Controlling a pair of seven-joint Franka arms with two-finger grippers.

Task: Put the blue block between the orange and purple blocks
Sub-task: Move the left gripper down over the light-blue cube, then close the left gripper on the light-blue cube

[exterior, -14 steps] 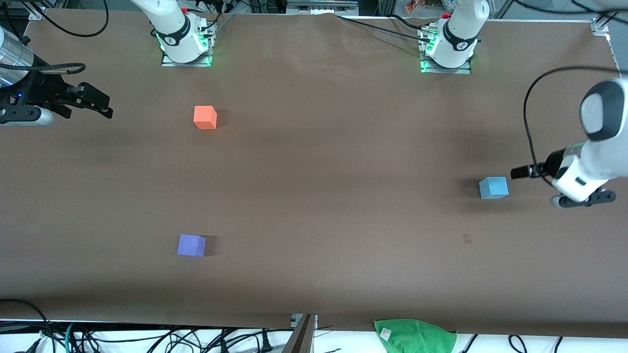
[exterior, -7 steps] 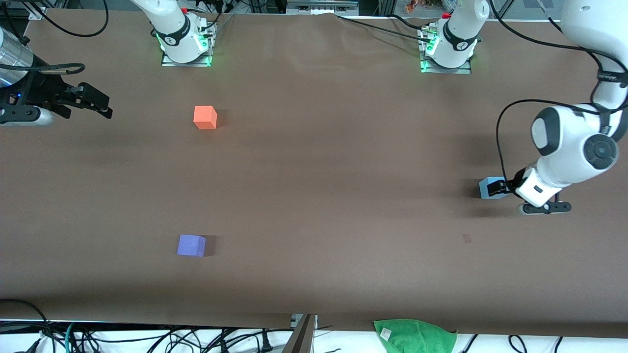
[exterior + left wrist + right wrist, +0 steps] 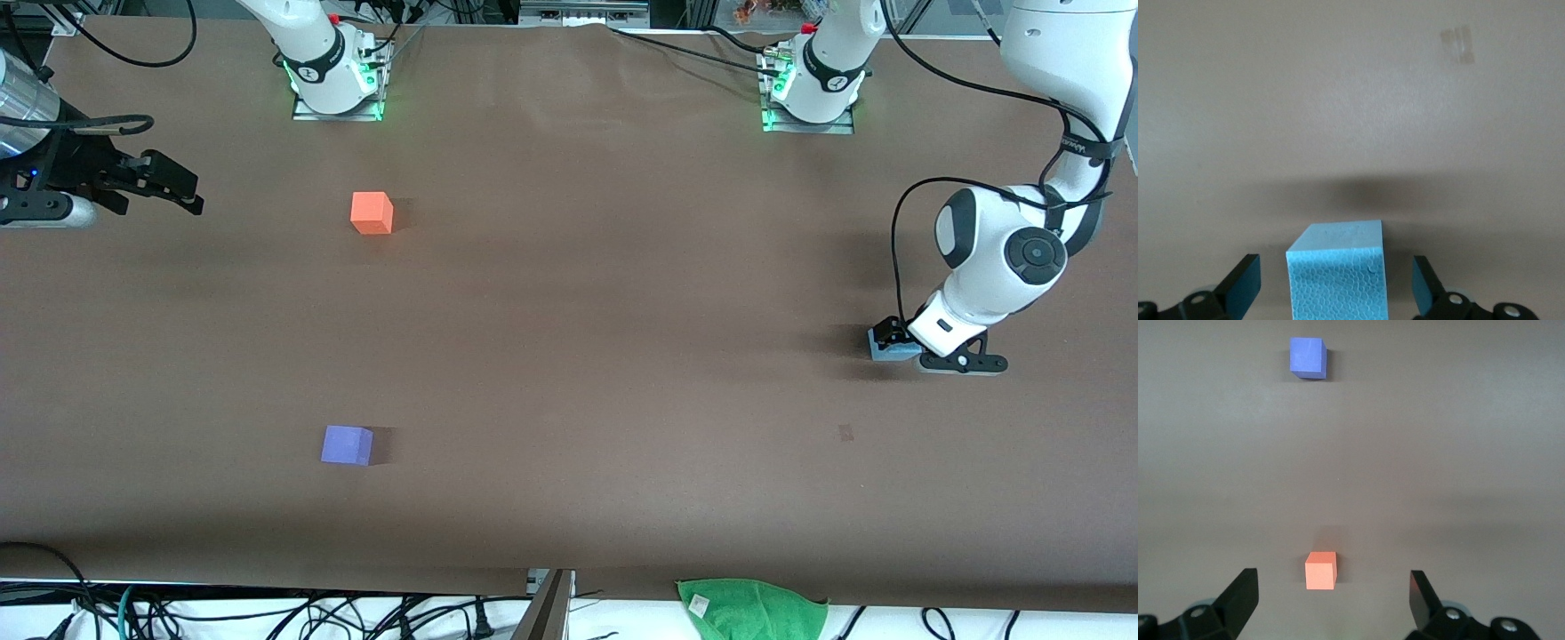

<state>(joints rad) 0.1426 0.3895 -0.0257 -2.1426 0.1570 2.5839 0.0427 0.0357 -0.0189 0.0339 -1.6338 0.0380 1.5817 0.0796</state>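
Note:
The blue block (image 3: 882, 352) lies on the table toward the left arm's end, mostly hidden there by my left gripper (image 3: 893, 341). In the left wrist view the blue block (image 3: 1338, 277) sits between the open fingers (image 3: 1241, 292), with a gap on each side. The orange block (image 3: 372, 212) lies near the right arm's base. The purple block (image 3: 347, 444) lies nearer to the front camera than the orange one. My right gripper (image 3: 173, 191) waits open and empty at the right arm's end of the table; its wrist view shows the orange block (image 3: 1321, 570) and the purple block (image 3: 1307, 357).
A green cloth (image 3: 751, 609) lies at the table's front edge. A small tape mark (image 3: 845, 433) is on the brown table (image 3: 578, 356), nearer to the front camera than the blue block. Cables hang along the front edge.
My left arm has swung in and come down over the blue block, so its open fingers now stand on either side of it. The right arm and the blocks have not moved.

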